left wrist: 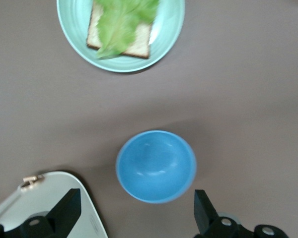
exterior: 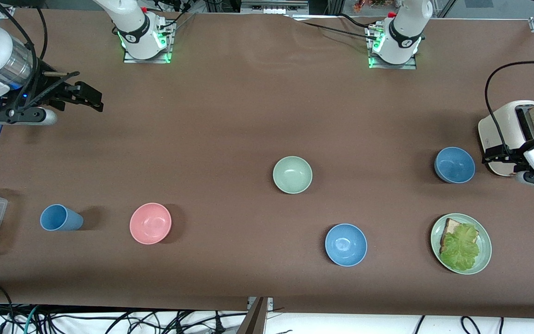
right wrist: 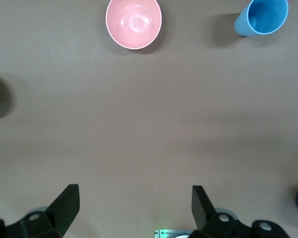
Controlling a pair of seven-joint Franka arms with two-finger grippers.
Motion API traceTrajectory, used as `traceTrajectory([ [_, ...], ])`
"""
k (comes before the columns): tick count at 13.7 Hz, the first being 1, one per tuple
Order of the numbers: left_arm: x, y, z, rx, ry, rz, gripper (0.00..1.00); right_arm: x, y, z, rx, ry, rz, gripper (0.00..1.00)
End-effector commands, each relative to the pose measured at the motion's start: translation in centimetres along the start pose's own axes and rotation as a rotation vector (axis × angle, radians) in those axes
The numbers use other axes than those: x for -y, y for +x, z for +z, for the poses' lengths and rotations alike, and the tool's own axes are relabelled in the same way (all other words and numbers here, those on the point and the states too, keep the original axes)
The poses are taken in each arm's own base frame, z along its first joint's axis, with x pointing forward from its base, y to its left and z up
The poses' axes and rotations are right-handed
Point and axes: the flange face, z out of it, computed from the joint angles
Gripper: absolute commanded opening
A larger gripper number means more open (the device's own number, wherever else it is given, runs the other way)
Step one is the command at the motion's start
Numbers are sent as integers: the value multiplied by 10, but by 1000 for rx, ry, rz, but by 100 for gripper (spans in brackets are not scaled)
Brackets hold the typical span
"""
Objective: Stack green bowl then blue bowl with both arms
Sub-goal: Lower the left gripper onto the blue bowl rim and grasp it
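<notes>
Nearest the camera sat the pale-green plate (exterior: 484, 260) with bread and lettuce, and beside it, toward the right arm's end, a glossy sky-blue bowl (exterior: 345, 244). As far as I could judge, nothing of the stacking was done: every bowl lay apart on the table (exterior: 229, 116), none inside another. The green bowl (exterior: 292, 174), pale mint and plain, stood upright and empty near the table's middle. The blue bowl (exterior: 454, 164), duller and matte, stood empty just beside the toaster (exterior: 508, 125) at the left arm's end. My left gripper (left wrist: 134, 218) hung over the table just by that blue bowl, fingers (left wrist: 64, 210) spread wide, holding nothing. My right gripper (right wrist: 134, 213) waited over bare table at the right arm's end, likewise spread and empty. Both picks and both placements remained.
</notes>
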Motion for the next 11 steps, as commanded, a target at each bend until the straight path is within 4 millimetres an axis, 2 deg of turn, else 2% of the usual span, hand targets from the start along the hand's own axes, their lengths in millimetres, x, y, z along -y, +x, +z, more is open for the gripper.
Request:
traceTrajectory([
  [1, 9, -30, 51, -59, 24, 10, 100, -11, 5, 8, -1, -3, -6, 100],
  [3, 5, -37, 95, -92, 39, 5, 100, -15, 9, 10, -11, -4, 0, 100],
  [4, 5, -35, 108, -101, 42, 12, 100, -24, 14, 7, -25, -13, 3, 100],
  [5, 3, -33, 121, -90, 35, 33, 100, -25, 15, 3, -30, -14, -8, 100],
  [6, 6, -32, 136, -75, 42, 129, 100, -25, 15, 1, -33, -15, -8, 100],
  [7, 12, -32, 144, -86, 60, 211, 100, -26, 15, 0, -33, -16, -9, 100],
  [8, 22, -36, 154, -96, 60, 210, 100, -32, 15, -1, -32, -15, -3, 100],
  [10, 23, -35, 158, -99, 55, 203, 100, -37, 15, -6, -42, -15, 5, 100],
  [11, 23, -34, 156, -102, 57, 205, 89, -38, 16, -4, -38, -12, -2, 100],
])
